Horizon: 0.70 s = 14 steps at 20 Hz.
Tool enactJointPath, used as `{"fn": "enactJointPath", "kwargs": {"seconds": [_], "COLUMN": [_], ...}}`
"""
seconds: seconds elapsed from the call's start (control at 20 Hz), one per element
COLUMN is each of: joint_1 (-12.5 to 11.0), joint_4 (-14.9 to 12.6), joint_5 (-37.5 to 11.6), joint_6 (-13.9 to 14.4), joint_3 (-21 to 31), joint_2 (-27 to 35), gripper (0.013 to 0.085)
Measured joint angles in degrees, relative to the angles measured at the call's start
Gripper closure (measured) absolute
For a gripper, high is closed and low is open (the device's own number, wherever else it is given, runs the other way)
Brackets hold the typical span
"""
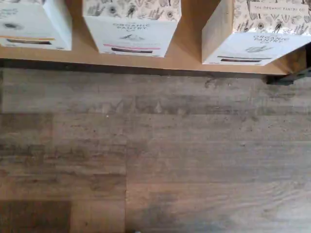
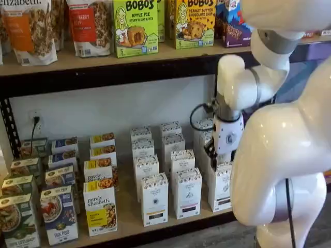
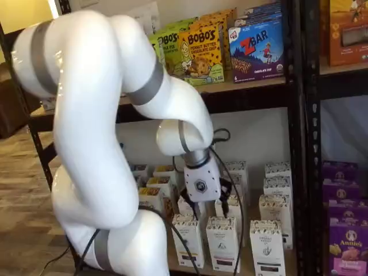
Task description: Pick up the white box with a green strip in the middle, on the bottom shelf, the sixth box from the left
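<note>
The white box with the dark green strip (image 1: 252, 41) stands at the front edge of the bottom shelf (image 1: 189, 56), at the end of a row of three alike cartons. It shows in both shelf views (image 2: 220, 187) (image 3: 267, 248), partly behind the arm in one. The cartons beside it carry a pink strip (image 1: 130, 29) and a yellow strip (image 1: 29, 26). My gripper (image 2: 211, 154) hangs in front of the shelf, over the floor. Only dark finger parts show under the white body (image 3: 200, 184), with a wide gap between them. It holds nothing that I can see.
More white cartons stand in rows behind the front three (image 2: 170, 139). Green and blue cereal boxes and a row of Purely Elizabeth boxes (image 2: 100, 205) fill the shelf's left part. The upper board (image 2: 103, 59) with Bobo's boxes runs overhead. A black upright (image 3: 296, 144) stands at the right. Wood floor (image 1: 155, 155) lies below.
</note>
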Motion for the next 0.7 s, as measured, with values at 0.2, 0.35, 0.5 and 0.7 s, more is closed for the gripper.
{"fn": "enactJointPath", "kwargs": {"seconds": [0.2, 0.35, 0.5, 0.7], "joint_1": [-2.8, -4.9, -6.4, -8.0], "joint_4": [-1.3, -1.1, -2.1, -4.8], "joint_5": [-7.4, -12.9, -16.4, -17.9], "joint_6": [-1.1, -3.0, -3.4, -2.3], "joint_3": [-2.5, -5.4, -9.3, -15.8], "joint_2": [9.5, 17.1, 24.0, 32.4], "gripper": [0.013, 0.013, 0.013, 0.013]}}
